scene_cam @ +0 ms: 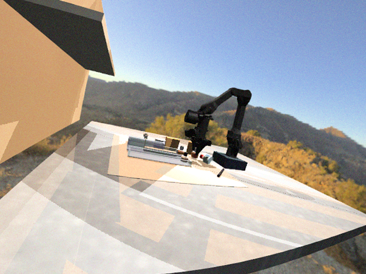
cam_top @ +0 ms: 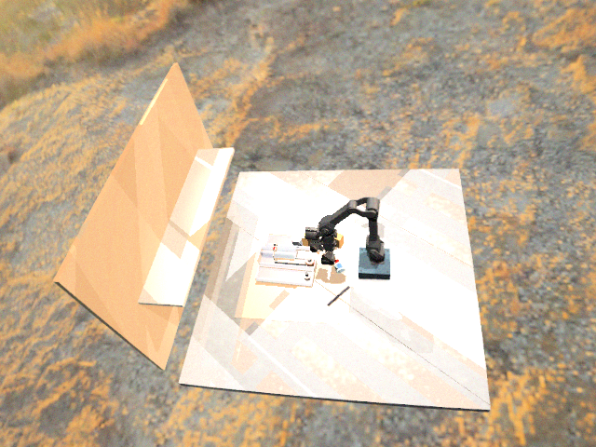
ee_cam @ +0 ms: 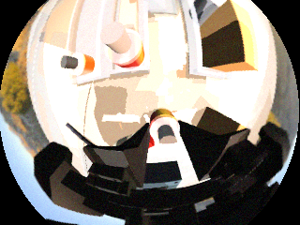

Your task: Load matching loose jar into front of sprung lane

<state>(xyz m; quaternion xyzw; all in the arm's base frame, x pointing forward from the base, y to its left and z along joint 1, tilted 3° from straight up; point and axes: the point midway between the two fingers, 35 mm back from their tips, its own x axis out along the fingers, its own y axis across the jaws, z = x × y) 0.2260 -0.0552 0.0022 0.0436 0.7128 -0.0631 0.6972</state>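
Note:
My gripper (cam_top: 328,260) (scene_cam: 195,153) (ee_cam: 163,124) points down in front of the lane rack (cam_top: 284,278) (scene_cam: 157,158). Its fingertips are shut on a small upright jar (ee_cam: 162,121) with a white body, a golden-brown band and a dark grey top. The jar stands low at the table. One lane holds a jar (ee_cam: 126,52) with a pale cap and a red-orange band at its front end. The neighbouring lane holds a jar (ee_cam: 85,64) with a dark cap and an orange band. The pusher plate cannot be made out.
A blue-white jar (cam_top: 339,267) (scene_cam: 207,158) with a red end lies right beside the gripper, mostly hidden in the wrist view. Yellow-brown boxes (scene_cam: 172,142) (ee_cam: 230,42) stand beyond the rack and near the right finger. A black stick (cam_top: 338,295) (scene_cam: 220,172) (ee_cam: 79,134) lies on the table.

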